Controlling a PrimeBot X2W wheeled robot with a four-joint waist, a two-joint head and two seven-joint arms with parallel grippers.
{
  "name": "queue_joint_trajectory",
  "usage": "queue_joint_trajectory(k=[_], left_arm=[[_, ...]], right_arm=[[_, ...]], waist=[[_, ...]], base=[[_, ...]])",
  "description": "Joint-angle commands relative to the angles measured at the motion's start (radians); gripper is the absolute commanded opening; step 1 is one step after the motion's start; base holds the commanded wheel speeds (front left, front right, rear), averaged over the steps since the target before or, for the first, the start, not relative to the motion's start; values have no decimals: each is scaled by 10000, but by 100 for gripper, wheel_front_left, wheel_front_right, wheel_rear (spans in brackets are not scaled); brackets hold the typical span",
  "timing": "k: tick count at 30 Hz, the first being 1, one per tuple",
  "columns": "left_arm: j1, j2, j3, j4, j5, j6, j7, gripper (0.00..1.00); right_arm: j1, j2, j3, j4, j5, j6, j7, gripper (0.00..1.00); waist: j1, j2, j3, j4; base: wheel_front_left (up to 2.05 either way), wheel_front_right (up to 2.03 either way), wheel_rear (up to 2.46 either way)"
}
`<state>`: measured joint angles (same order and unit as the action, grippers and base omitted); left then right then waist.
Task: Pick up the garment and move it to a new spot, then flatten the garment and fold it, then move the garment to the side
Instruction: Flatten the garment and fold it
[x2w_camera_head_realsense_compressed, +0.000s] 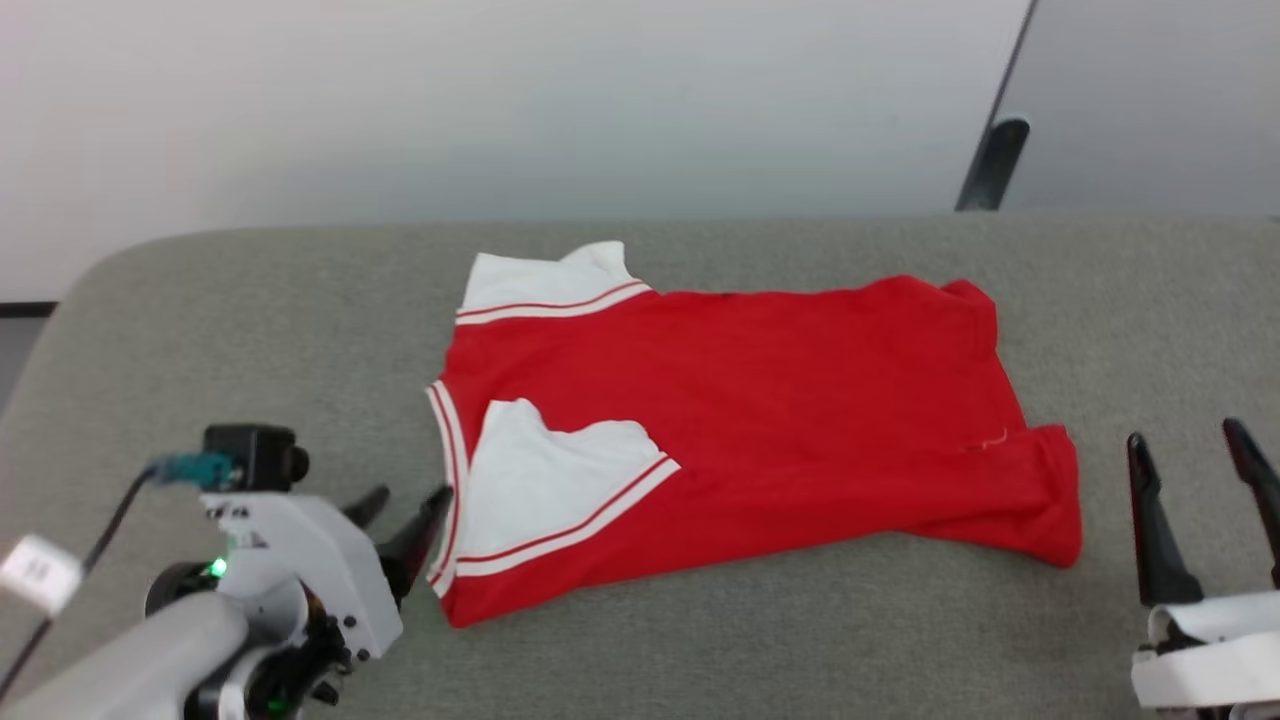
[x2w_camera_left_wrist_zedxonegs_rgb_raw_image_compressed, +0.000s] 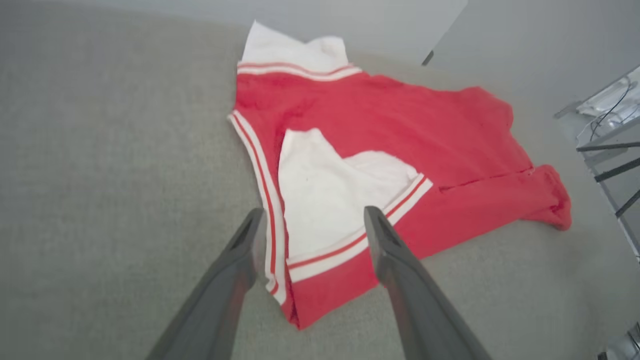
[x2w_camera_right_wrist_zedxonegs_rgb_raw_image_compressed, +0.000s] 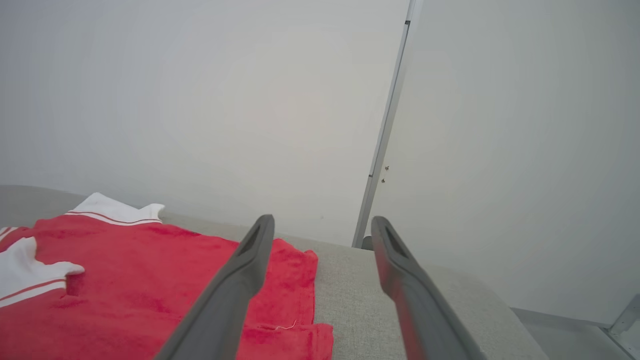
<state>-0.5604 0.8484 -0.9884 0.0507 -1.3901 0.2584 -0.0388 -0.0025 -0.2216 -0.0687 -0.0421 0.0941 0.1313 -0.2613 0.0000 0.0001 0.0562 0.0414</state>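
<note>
Garment (x2w_camera_head_realsense_compressed: 740, 400) lies mid-worktop (x2w_camera_head_realsense_compressed: 250, 300), spread lengthwise, striped edge toward my left, hem end toward my right. One white sleeve is folded onto the red body; the other pokes out at the far edge. The hem corner nearest my right side is bunched and doubled over.

My left hand (x2w_camera_head_realsense_compressed: 410, 495) is at the striped edge with its fingers apart and nothing clamped. In the left wrist view the left hand (x2w_camera_left_wrist_zedxonegs_rgb_raw_image_compressed: 314, 212) straddles that edge of the garment (x2w_camera_left_wrist_zedxonegs_rgb_raw_image_compressed: 400, 125), one finger over bare worktop, the other over the sleeve cuff. Whether it touches, I can't tell.

My right hand (x2w_camera_head_realsense_compressed: 1183, 433) is spread and empty, near the hem corner but apart from it. The right wrist view has the right hand (x2w_camera_right_wrist_zedxonegs_rgb_raw_image_compressed: 322, 220) pointing past the garment (x2w_camera_right_wrist_zedxonegs_rgb_raw_image_compressed: 150, 270) toward the pale wall (x2w_camera_right_wrist_zedxonegs_rgb_raw_image_compressed: 200, 100).
</note>
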Motion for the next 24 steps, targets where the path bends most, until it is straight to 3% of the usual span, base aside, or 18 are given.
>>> queue_joint_trajectory(k=[1, 2, 6, 10, 24], left_arm=[[-383, -8, -77, 113, -496, 13, 1017, 100], [-383, -8, -77, 113, -496, 13, 1017, 100], [-1044, -68, -282, 592, -1351, 401, 3183, 100], [-1749, -122, -722, 1119, -1354, 792, 4776, 100], [-1920, -813, -1675, 3469, -1647, 1139, 6990, 100]], right_arm=[[-226, 11, -91, -121, 14, -11, -46, 100], [-226, 11, -91, -121, 14, -11, -46, 100], [-457, 43, -121, -105, 85, -11, -47, 100], [-619, 86, -138, -1, 132, -11, -46, 100], [-751, 134, -119, 340, 446, -11, -16, 100]], waist=[[0, -1, 436, -403], [0, -1, 436, -403], [0, -1, 732, -660], [0, -1, 957, -882], [0, -1, 1270, -1161]], base=[[0, 0, 0], [0, 0, 0], [0, 0, 0], [0, 0, 0], [0, 0, 0]])
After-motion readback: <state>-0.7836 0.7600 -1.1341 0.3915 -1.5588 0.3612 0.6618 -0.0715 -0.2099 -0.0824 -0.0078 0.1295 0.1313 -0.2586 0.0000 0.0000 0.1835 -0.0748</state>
